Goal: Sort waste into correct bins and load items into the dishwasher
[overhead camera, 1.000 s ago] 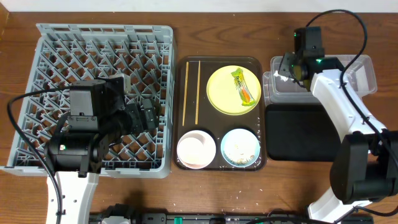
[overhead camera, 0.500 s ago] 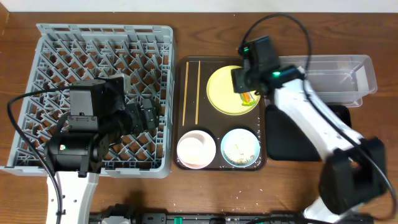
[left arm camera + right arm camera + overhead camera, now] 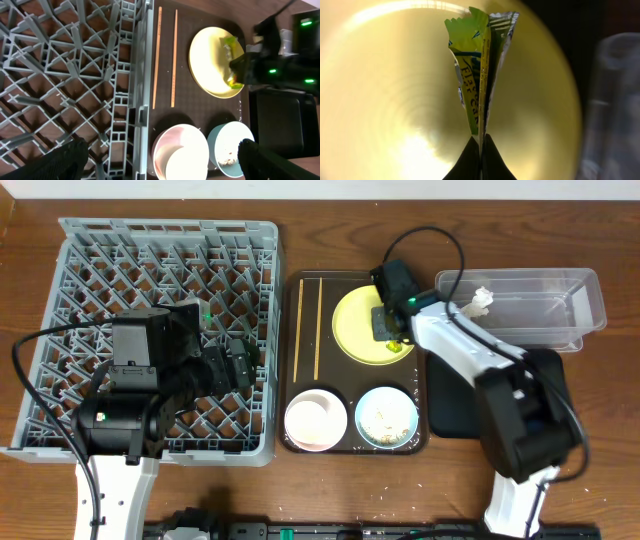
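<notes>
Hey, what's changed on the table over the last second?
The right gripper swung left from over the clear plastic rectangular tub to the round yellow plate and shut on the yellow-green snack wrapper, pinching it on edge. Crumpled white paper now lies in the tub, apparently let go there. The left gripper, two thin wooden chopsticks and light blue bowl stayed put.

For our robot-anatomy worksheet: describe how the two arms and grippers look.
Both arms are white links with black joints. The left arm ends in a boxy black wrist and left gripper; the right arm and right gripper look slimmer. A thin black cable loops off each arm; a green light glows on the right wrist. Jaws are dark.
</notes>
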Robot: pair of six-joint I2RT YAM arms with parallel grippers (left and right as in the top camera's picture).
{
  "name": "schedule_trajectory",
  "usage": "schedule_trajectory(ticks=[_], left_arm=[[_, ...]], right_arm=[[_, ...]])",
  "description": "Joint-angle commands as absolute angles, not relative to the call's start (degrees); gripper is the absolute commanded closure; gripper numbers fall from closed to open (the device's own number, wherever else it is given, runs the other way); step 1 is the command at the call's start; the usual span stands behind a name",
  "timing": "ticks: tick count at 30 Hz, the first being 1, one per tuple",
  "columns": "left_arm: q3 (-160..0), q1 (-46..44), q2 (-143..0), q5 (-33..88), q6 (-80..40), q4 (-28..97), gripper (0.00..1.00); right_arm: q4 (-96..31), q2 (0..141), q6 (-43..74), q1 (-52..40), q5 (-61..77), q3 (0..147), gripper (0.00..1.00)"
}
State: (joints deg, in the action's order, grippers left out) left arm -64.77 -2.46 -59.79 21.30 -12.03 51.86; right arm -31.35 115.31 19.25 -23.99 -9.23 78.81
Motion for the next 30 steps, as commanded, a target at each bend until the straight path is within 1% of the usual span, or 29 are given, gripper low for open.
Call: schedule_trajectory(ticks=[1,2,3,5,9,12,13,15,16,17,19,22,24,26,27,30], left_arm=[[-65.9,-2.5,-59.9,22.0,-12.1,51.8,0.04],[-65.9,-2.5,-59.9,22.0,-12.1,51.9,0.04],[-65.9,-2.5,-59.9,22.0,-12.1,51.8,0.04],[-65.9,-2.5,-59.9,22.0,-12.1,51.8,0.04],[-65.9,-2.5,-59.9,22.0,-12.1,51.9,0.04],[-65.9,-2.5,-59.9,22.0,-12.2,51.8,0.04],[-65.9,-2.5,-59.9,22.0,-12.1,51.8,0.04],[-65.9,-2.5,-59.9,22.0,-12.1,51.8,0.04],[-65.9,-2.5,-59.9,22.0,-12.1,51.8,0.04],[-65.9,-2.5,-59.9,22.0,-12.1,51.8,0.04],[-65.9,-2.5,-59.9,22.0,-12.1,51.8,0.04],[-65.9,-2.5,-59.9,22.0,-12.1,51.8,0.04],[-65.9,-2.5,-59.9,22.0,-12.1,51.8,0.04],[-65.9,-2.5,-59.9,22.0,-12.2,51.9,0.04],[-65.9,-2.5,-59.9,22.0,-12.1,51.8,0.04],[-65.9,-2.5,-59.9,22.0,-12.1,51.8,0.04]], right_arm=[[-32.4,101.3,26.8,-18.9,-9.7,79.2,0.99],[-32.7,100.0,27.9,-17.8,-9.6,79.2,0.99],[-33.6,97.4,30.2,-14.4,-9.8,79.2,0.99],[-35.6,96.7,33.4,-9.1,-11.3,79.2,0.99],[-37.5,101.3,40.2,-1.0,-13.7,78.1,0.99],[-33.9,104.8,39.0,1.6,-9.9,78.2,0.99],[-33.8,105.1,37.3,2.3,-6.4,78.2,0.97],[-34.5,104.8,35.3,3.0,-0.1,78.2,0.79],[-35.6,103.2,32.2,3.5,7.2,78.3,0.67],[-35.9,102.4,31.3,3.5,8.7,78.3,0.65],[-38.1,99.2,27.9,2.9,12.9,78.3,0.63],[-42.9,92.0,21.6,-0.8,13.8,78.3,0.61],[-46.2,87.1,17.0,-5.8,13.8,78.3,0.58],[-48.8,84.2,14.5,-11.0,13.8,78.3,0.52],[-51.0,83.1,14.0,-15.5,13.8,78.3,0.51],[-54.1,83.4,13.8,-24.1,14.0,77.9,0.5]])
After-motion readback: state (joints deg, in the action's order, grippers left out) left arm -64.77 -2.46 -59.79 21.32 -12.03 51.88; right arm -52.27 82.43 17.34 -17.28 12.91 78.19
